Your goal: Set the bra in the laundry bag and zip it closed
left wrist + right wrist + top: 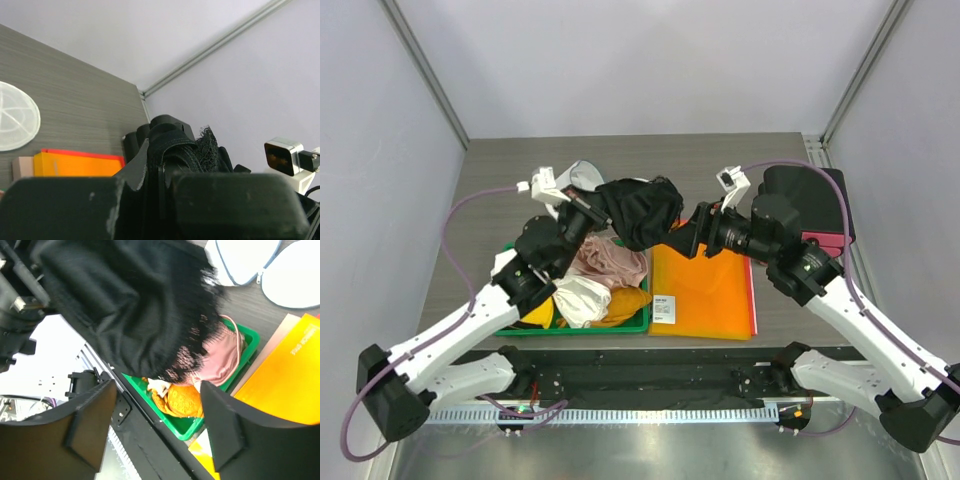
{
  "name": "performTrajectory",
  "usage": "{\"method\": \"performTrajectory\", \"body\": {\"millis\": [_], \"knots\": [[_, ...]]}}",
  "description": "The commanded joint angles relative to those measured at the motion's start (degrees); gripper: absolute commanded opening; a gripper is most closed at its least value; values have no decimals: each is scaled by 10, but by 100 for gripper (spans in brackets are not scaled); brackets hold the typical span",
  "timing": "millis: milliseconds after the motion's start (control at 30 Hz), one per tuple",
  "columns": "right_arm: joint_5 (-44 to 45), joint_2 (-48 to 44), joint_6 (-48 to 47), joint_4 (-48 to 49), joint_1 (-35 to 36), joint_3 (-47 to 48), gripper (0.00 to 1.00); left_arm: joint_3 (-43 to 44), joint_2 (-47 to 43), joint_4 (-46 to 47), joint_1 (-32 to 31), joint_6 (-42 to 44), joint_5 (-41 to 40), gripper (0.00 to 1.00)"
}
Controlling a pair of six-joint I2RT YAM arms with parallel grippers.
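Observation:
The black lacy bra (pixel 640 210) hangs above the table, over the back of the green tray. My left gripper (pixel 586 216) is shut on its left end; in the left wrist view the bra (pixel 172 147) is bunched between the closed fingers of the left gripper (pixel 165 200). My right gripper (pixel 688 236) is open and empty, just right of the bra. In the right wrist view the bra (pixel 130 305) hangs beyond the spread right gripper (pixel 157 425). The white mesh laundry bag (pixel 583 176) lies behind the left gripper, mostly hidden; it lies unzipped (pixel 245 257), its round flap (pixel 295 280) beside it. The flap also shows in the left wrist view (pixel 15 122).
A green tray (pixel 642 322) holds a pink garment (pixel 610 258), a white bra (pixel 580 298) and a yellow bra (pixel 625 305). An orange folder (pixel 705 285) lies right of it. A black object (pixel 810 195) with a magenta item (pixel 820 240) sits at the back right.

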Motion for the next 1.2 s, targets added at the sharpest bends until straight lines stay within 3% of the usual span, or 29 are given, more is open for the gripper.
{"method": "performTrajectory", "body": {"millis": [0,267,333,600,967,1167], "knots": [[-59,12,0,67,-21,5,69,60,54,-20,31,-40,99,0],[-83,42,35,145,-51,-17,50,91,115,-1,65,-65,179,0],[-84,50,48,162,-56,-18,38,99,130,-4,68,-71,188,0],[-80,70,57,172,-77,-8,36,109,157,0,96,-105,252,0],[-48,47,28,79,-80,12,68,159,194,-67,145,-187,317,0],[-32,28,9,46,-88,35,94,177,204,-101,166,-208,325,0]]}}
